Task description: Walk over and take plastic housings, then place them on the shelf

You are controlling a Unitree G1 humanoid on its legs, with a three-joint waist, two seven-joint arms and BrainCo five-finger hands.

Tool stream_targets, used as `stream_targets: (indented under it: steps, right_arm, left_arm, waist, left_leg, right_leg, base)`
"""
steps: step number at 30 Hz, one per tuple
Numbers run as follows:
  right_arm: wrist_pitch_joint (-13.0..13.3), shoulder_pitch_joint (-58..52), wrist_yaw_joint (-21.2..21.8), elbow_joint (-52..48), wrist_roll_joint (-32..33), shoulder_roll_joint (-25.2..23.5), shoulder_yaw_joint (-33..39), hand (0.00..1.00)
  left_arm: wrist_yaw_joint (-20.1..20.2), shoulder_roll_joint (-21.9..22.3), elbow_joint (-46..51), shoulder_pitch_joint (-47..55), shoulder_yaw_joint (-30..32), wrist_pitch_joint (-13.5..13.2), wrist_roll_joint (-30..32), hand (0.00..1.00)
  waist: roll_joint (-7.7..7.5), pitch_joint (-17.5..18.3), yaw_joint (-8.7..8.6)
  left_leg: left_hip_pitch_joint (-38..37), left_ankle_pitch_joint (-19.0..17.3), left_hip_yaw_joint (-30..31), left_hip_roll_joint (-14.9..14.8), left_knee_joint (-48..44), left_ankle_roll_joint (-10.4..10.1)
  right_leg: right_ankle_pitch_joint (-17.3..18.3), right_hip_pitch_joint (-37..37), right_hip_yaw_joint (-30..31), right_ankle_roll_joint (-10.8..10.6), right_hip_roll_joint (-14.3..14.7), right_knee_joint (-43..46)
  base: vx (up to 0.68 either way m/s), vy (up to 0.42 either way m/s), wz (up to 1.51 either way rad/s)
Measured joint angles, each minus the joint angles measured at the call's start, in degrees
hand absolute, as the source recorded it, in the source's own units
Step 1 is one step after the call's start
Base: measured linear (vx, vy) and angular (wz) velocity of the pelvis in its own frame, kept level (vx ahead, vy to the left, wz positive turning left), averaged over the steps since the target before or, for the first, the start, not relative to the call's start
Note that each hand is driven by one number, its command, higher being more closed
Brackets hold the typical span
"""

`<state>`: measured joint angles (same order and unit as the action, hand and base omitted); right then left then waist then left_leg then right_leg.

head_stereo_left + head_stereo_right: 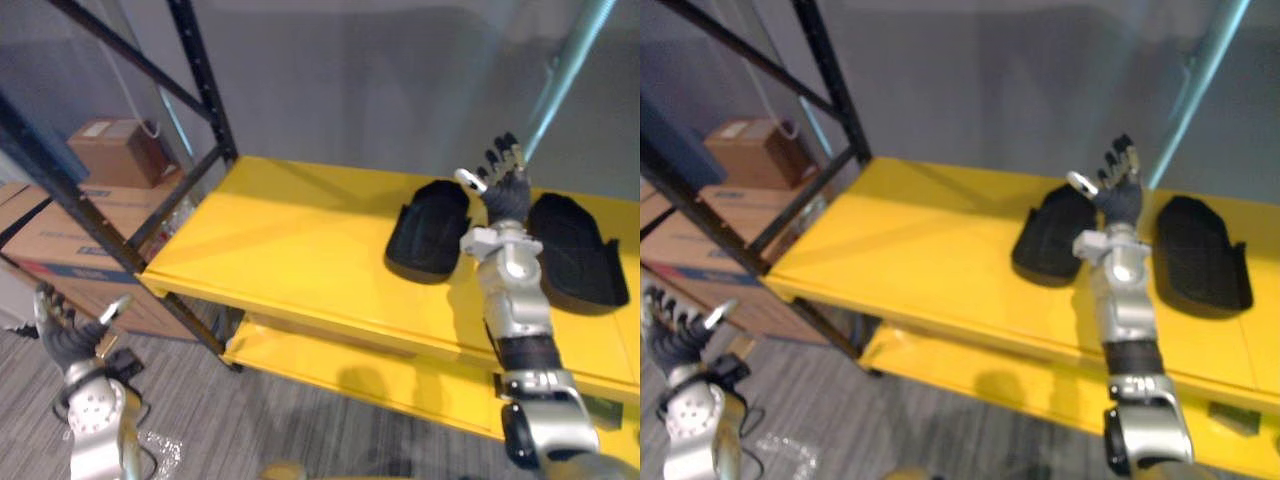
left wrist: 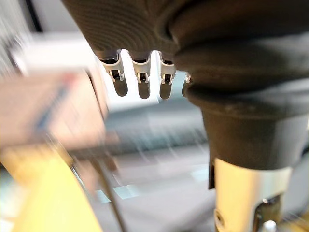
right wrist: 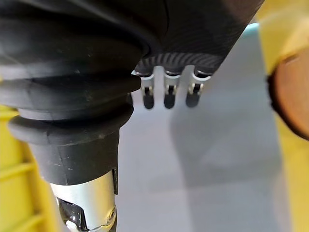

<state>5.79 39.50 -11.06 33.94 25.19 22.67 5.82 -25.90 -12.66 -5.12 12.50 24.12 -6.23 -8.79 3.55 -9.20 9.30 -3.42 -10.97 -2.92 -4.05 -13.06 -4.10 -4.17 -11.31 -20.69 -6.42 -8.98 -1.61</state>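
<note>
Your two plastic housings lie on the yellow shelf [image 1: 290, 240], both on its right half. The left housing [image 1: 430, 232] sits about midway between the front and back edges. The right housing [image 1: 575, 250] lies beside it, nearer the shelf's right end, with a strip of bare yellow between them.

Your right hand [image 1: 508, 195] is over that strip, its fingers [image 3: 168, 96] straight and released, holding nothing. You cannot tell whether it brushes either shell. Your left hand [image 1: 65, 338] hangs low off the shelf's front left corner, over the floor, with its fingers [image 2: 142, 83] relaxed and empty too.

Each housing is a long, shallow black shell with rounded ends. Both long axes run from the front edge toward the back edge, with the near ends splayed a little apart and the far ends closer together. The right housing seems to lie hollow side up, a raised rim around a textured inside. The left one is harder to read.

Expect them to be light, thin-walled and stiff, and smooth enough to slide on the painted shelf. If you take one, pinch it across its short width near mid-length, thumb inside the rim and fingers under the outer wall. Held by one end, it will likely swing. Squeeze gently, since a thin shell may flex and pop free.

The cardboard boxes [image 1: 60, 240] beyond the black rack frame [image 1: 205, 80] stand well apart from both housings.
</note>
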Motion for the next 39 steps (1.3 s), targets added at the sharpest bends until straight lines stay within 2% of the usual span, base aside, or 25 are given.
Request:
stream_targets:
  steps: [4,9,13,16,20,26,28,34,37,39]
  right_arm:
    - [0.0,7.3,-4.0,13.1,0.0,4.0,0.4,0.0]
    - [1.3,9.9,-11.8,15.3,-1.9,6.4,4.1,0.0]
    - [1.2,10.7,-15.3,16.6,-3.8,7.8,6.4,0.0]
    - [0.9,10.8,-15.5,17.0,-4.0,8.8,6.5,0.0]
    - [-0.2,12.9,-13.4,20.0,-3.5,9.1,8.2,0.0]
    - [-7.5,15.0,1.8,24.8,-1.1,9.5,8.2,0.0]
    - [-9.4,15.3,5.1,25.8,-0.6,9.6,8.1,0.0]
    - [-13.7,17.0,8.4,28.0,0.0,11.6,8.8,0.0]
    - [-15.9,17.2,8.4,28.5,-0.1,12.0,9.0,0.0]
    - [-16.2,17.2,8.2,29.4,-0.2,12.1,9.9,0.0]
  left_arm:
    - [-0.4,0.4,-10.6,1.4,0.0,-5.3,0.1,0.0]
    - [-0.3,0.6,-12.9,1.3,0.1,-10.7,-0.4,0.0]
    - [-0.1,0.6,-14.2,0.8,0.0,-12.2,-2.5,0.0]
    - [0.2,0.7,-14.5,0.8,-0.2,-12.3,-2.6,0.0]
    - [0.3,0.7,-14.8,0.5,-0.3,-12.4,-2.6,0.0]
    - [1.2,0.7,-16.3,-0.6,-0.7,-12.4,-2.7,0.0]
    - [1.4,0.7,-16.3,-0.7,-0.7,-12.3,-2.7,0.0]
    - [1.4,0.7,-16.2,-0.7,-0.7,-12.0,-2.7,0.0]
    - [1.4,0.7,-16.2,-0.7,-0.9,-12.0,-2.7,0.0]
    - [1.3,0.7,-16.1,-0.7,-1.7,-12.0,-2.7,0.0]
  waist:
    - [-0.38,0.1,1.7]
    - [0.03,-0.2,2.29]
    - [0.39,-0.3,2.02]
    - [0.39,-0.4,2.01]
    - [0.38,-0.4,2.03]
    - [0.32,-0.4,2.3]
    - [0.31,-0.4,2.31]
    - [0.41,-1.8,2.36]
    - [0.34,-2.2,2.37]
    - [0.36,-2.2,2.39]
  left_leg:
    - [2.5,0.0,1.6,0.1,-1.9,0.0]
    - [3.6,0.1,2.3,0.2,-2.8,-0.1]
    - [3.5,1.6,2.4,-0.2,-1.1,-0.6]
    - [3.5,2.3,2.3,-0.4,-0.1,-0.8]
    - [3.2,2.8,2.3,-0.4,0.7,-1.0]
    - [2.3,2.8,1.8,-0.5,1.1,-1.0]
    - [2.4,2.8,1.8,-0.6,1.1,-1.0]
    - [2.4,2.9,1.6,-0.7,1.4,-1.0]
    - [2.3,2.9,1.4,-0.9,1.6,-1.0]
    - [2.3,2.9,1.4,-0.9,1.6,-1.1]
  right_leg:
    - [0.1,0.1,-1.8,0.1,0.1,-0.2]
    - [1.3,0.1,-2.9,1.0,0.0,-0.2]
    - [1.6,0.6,-3.1,1.1,0.2,-0.2]
    - [1.4,1.1,-3.0,0.8,0.4,-0.2]
    - [1.4,1.3,-2.9,0.8,0.5,-0.2]
    - [1.4,1.3,-2.6,0.8,0.5,-0.3]
    - [1.4,1.3,-2.6,0.9,0.5,-0.3]
    - [1.5,1.3,-2.4,1.0,0.6,-0.1]
    - [1.6,1.3,-2.3,1.0,0.7,-0.1]
    - [1.6,1.3,-2.2,1.0,0.7,-0.1]
  base:
    - [-0.09,0.002,0.2]
    - [-0.1,0.007,0.05]
    - [-0.04,-0.004,0.0]
    - [0.0,0.0,0.0]
    - [0.02,0.009,0.0]
    - [0.02,0.012,-0.03]
    - [0.0,0.0,0.0]
    - [-0.02,0.008,-0.02]
    - [-0.01,0.009,-0.03]
    - [0.0,0.0,0.0]
